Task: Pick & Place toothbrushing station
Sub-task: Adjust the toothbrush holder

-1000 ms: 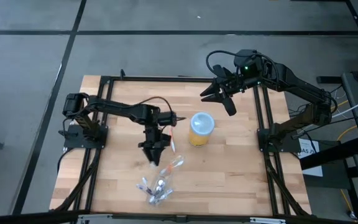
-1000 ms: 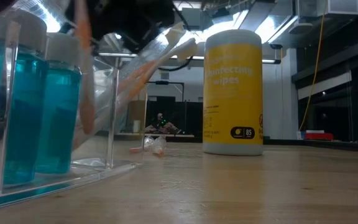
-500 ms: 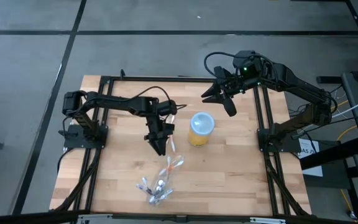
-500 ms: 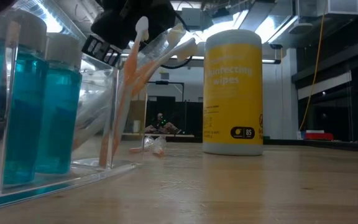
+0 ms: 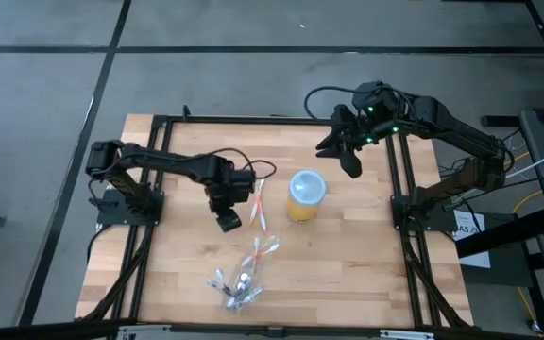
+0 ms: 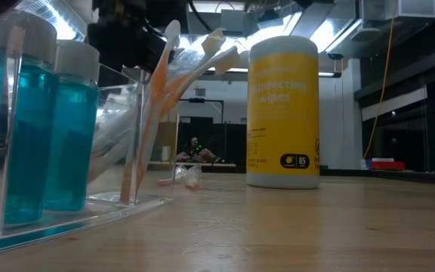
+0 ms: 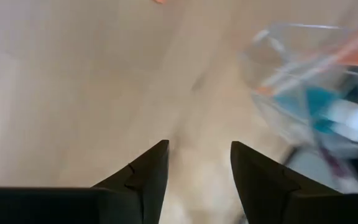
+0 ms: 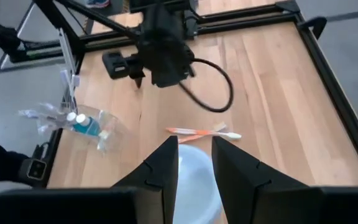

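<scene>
Your left claw sits left of centre in the overhead frame, its fingers apart and empty, as the left wrist view shows bare wood between them. Just to its right, two toothbrushes lie loose on the desk, between the claw and the yellow tub of wipes. They look like the next pickings, lying flat and crossing near one end, so you would need to come down over a single handle to avoid lifting both.

Lower in that frame, below the claw, stands the clear plastic holder. In the low view it fills the left side, with teal tubes upright inside and several pink and white brushes leaning against its wall. That lean probably keeps the heads up and the handles reachable.

Your right claw hangs in the upper right of the overhead frame, above the tub, fingers slightly apart with nothing between them. Its wrist view looks down onto the tub's pale-blue top, which suggests it is waiting clear of the left arm's work.
</scene>
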You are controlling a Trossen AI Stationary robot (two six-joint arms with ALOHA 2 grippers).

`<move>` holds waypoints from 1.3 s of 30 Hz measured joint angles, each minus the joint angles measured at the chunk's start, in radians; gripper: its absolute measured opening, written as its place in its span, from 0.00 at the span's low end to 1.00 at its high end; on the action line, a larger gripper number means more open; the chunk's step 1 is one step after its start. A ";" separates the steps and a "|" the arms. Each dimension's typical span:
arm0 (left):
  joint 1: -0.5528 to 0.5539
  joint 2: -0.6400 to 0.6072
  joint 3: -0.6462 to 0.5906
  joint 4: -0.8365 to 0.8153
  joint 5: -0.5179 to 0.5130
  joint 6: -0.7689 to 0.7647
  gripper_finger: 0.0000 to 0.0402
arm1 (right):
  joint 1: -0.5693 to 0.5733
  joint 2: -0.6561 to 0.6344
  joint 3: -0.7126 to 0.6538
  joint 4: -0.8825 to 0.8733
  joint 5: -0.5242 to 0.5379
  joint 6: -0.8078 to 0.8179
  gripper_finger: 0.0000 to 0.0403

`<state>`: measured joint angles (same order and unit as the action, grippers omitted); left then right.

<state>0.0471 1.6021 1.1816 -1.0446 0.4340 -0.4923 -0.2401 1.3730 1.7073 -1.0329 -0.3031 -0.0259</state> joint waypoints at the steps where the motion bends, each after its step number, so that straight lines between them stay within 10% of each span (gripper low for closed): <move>1: -0.013 -0.001 0.000 0.000 -0.041 -0.003 0.41 | 0.000 -0.001 0.000 0.003 0.000 0.014 0.25; 9: -0.131 -0.036 -0.001 -0.054 -0.368 -0.099 0.31 | 0.045 -0.007 -0.015 0.014 0.078 0.082 0.25; 17: -0.277 -0.330 -0.001 -0.183 -0.668 -0.271 0.25 | 0.188 -0.006 -0.303 0.072 -0.001 0.217 0.25; 27: -0.370 -0.603 -0.001 -0.188 -0.741 -0.360 0.22 | 0.553 0.013 -0.631 0.667 0.066 0.652 0.25; 39: -0.389 -0.649 -0.001 -0.193 -0.760 -0.287 0.21 | 0.772 0.069 -0.563 0.635 0.494 0.736 0.24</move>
<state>-0.3416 0.9534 1.1805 -1.2381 -0.3262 -0.7797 0.5321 1.4424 1.1448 -0.3978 0.1910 0.7102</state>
